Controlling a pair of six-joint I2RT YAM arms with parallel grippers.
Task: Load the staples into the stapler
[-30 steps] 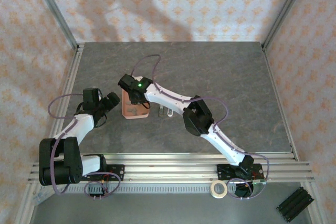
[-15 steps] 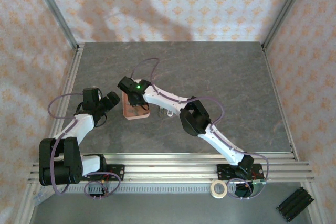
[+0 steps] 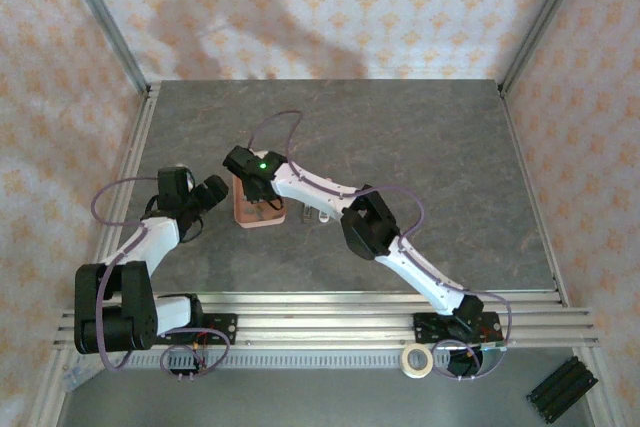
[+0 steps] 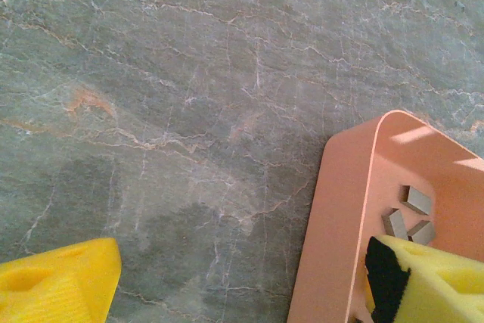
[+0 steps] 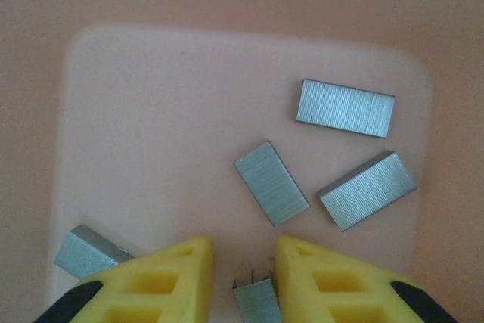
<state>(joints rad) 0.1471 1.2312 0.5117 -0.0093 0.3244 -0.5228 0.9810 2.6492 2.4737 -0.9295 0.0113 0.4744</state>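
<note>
reaching into the tray for one strip

my left gripper (image 3: 210,192) hangs wide open just beside the salmon tray (image 4: 340,209), clear of the work. the staples (image 5: 271,183) lie loose inside. my right gripper (image 5: 243,277) straddles one small strip (image 5: 255,298), jaws narrow; i can't tell if it's pinched. the stapler (image 3: 322,215) sits just right of the tray.

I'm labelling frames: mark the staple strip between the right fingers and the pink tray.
staple strip (image 5: 255,302), right wrist view, its visible face.
pink tray (image 4: 331,217), left wrist view, its side wall.
</note>
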